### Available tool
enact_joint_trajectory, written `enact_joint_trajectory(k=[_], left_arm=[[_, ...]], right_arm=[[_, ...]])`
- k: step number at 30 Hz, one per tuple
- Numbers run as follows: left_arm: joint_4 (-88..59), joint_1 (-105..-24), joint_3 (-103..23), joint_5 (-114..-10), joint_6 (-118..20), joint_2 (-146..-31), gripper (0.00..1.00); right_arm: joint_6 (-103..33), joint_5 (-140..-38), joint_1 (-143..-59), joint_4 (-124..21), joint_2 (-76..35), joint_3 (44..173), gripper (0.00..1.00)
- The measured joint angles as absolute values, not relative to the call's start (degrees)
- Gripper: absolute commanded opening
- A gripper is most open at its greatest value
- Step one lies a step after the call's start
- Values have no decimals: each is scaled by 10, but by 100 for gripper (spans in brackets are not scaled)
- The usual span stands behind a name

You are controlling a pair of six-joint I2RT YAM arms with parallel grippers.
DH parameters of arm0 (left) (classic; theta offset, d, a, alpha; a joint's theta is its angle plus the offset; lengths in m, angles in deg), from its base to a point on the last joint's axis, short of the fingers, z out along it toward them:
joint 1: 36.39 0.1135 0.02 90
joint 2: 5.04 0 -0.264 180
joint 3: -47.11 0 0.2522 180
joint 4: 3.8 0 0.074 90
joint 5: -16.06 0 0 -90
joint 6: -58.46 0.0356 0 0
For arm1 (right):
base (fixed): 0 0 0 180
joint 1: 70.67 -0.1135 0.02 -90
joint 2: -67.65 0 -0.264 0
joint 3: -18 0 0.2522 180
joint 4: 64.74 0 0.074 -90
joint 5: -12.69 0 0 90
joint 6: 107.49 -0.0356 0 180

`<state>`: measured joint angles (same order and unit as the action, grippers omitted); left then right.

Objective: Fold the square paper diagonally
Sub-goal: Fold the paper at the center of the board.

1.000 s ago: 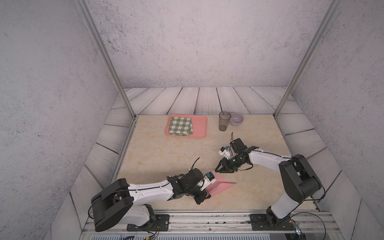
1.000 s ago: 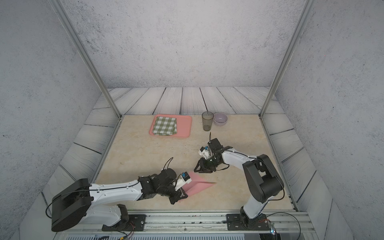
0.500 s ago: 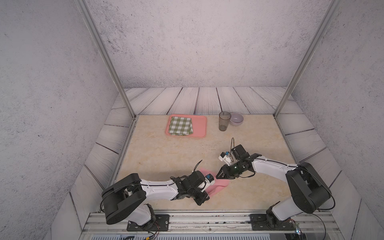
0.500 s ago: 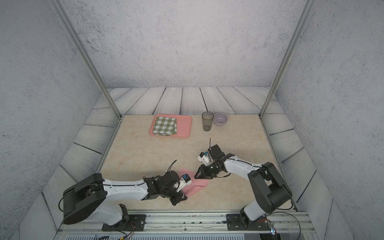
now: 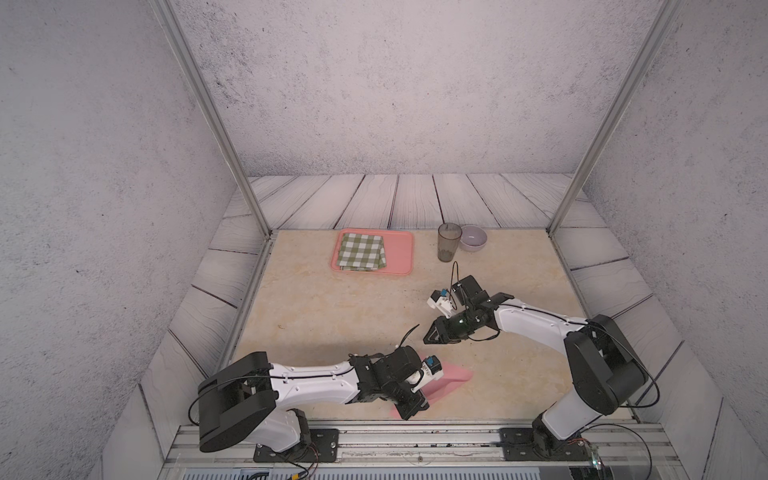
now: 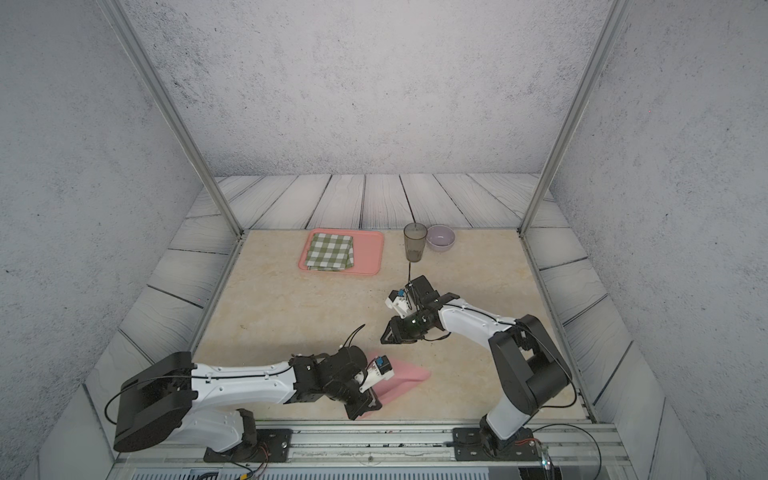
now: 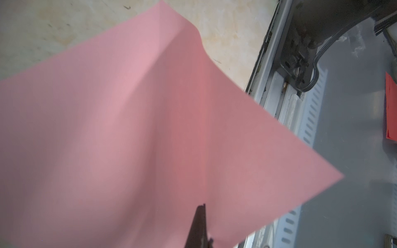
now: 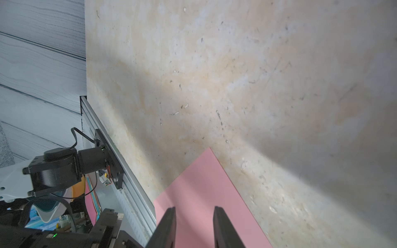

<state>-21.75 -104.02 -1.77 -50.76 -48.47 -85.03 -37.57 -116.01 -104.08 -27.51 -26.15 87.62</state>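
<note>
- Pinching the pink paper (image 5: 451,376) near its front edge, the left gripper (image 5: 411,405) has its jaws closed tight on the sheet. The left wrist view shows only one dark finger (image 7: 198,225) against the pink, so the bite is probably on an edge or corner, but I cannot tell which.
- The paper sits at the front middle of the table (image 5: 332,316), close to the front rail (image 5: 415,432). It is lifted and bowed near the grip, and one free corner points toward the right arm's side.
- The right gripper (image 5: 430,337) hangs clear of the sheet, jaws partly apart and holding nothing.
- From that gripper the paper lies lower and toward the table's front, with its back part nearest and the free corner farther off.
- As the left arm already has the sheet, the next reach likely falls to the right arm, down and forward to that corner.
</note>
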Motion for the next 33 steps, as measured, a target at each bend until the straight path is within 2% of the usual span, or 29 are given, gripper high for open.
enact_joint_trajectory(k=[9,16,21,33], left_arm=[[-217,-1042,-18,-520,-478,-880,0],[-224,-1044,-26,-532,-465,-882,0],[-240,-1044,-31,-547,-454,-881,0],[-273,-1044,-31,-633,-444,-826,0]], right_arm=[[-368,-1157,-1103,-270,-309,869,37],[-368,-1130,-1103,-274,-343,864,37],[-379,-1117,-1102,-286,-345,864,33],[-404,-1122,-1073,-325,-344,850,32]])
